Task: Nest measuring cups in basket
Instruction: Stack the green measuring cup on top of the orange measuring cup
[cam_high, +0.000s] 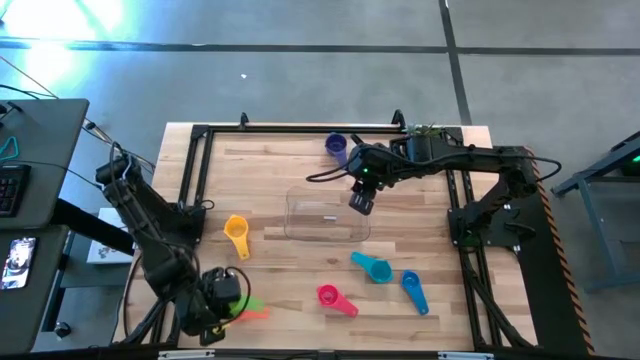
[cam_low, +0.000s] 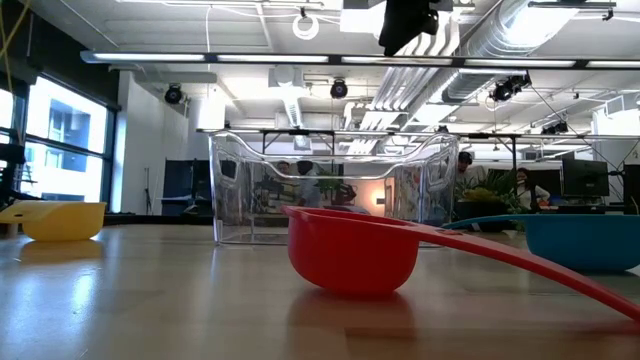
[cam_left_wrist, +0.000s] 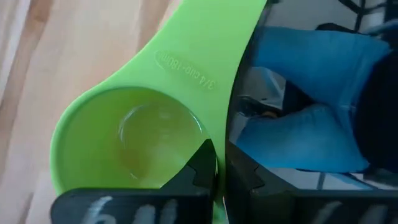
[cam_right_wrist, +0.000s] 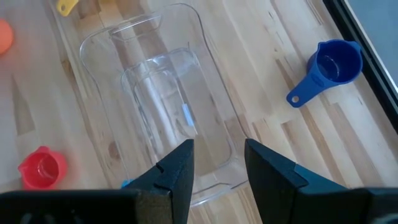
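A pale wooden counter (cam_high: 300, 170) holds a clear plastic basket (cam_high: 326, 217) near its middle, with nothing inside it. Small coloured measuring cups lie scattered around it.

The right gripper (cam_right_wrist: 216, 167) hangs above the basket's right end, its two dark fingers (cam_right_wrist: 177, 168) parted and holding nothing. Through the gap between them the basket's see-through floor shows in the right wrist view.

The left gripper (cam_high: 228, 297) is at the counter's near left corner. Its fingers (cam_left_wrist: 202, 165) are clenched on the rim of the green cup (cam_left_wrist: 134, 140), which shows bowl-up in the left wrist view, its flat handle running away from the fingers. Just beside the green cup, seen from above, a coral cup handle (cam_high: 258, 312) pokes out.

The orange-yellow cup (cam_high: 236, 233) sits on the counter to the left of the basket, apart from it. The purple cup (cam_high: 336, 146) rests behind the basket near the far edge, close to the right arm. In front of the basket and to its right lie three more: the teal cup (cam_high: 372, 266), nearest the basket; the blue cup (cam_high: 413, 288), farther right; and the magenta cup (cam_high: 332, 297), nearest the front edge. None touches another.

From counter level, the magenta cup looks red and looms large in front of the basket.
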